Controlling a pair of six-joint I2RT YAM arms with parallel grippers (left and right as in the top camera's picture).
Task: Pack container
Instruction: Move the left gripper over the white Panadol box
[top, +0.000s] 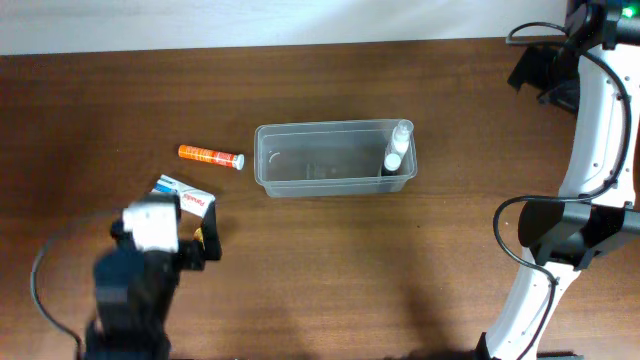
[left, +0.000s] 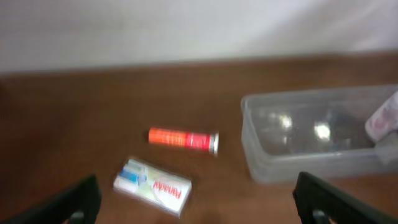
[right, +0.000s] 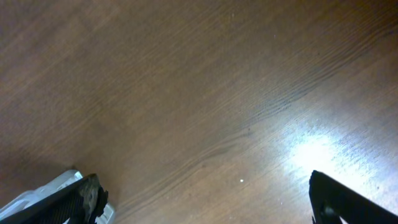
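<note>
Container (top: 330, 126): one white bottle (top: 398, 148) inside; one orange tube (top: 211, 156), one box (top: 185, 195), one small gold item outside.

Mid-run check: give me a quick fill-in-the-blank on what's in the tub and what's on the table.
The container holds a white ___ at its right end. The tube on the table left of the container is coloured ___. The left gripper, near the white box, has its jaws ___.
Missing words: bottle, orange, open.
</note>
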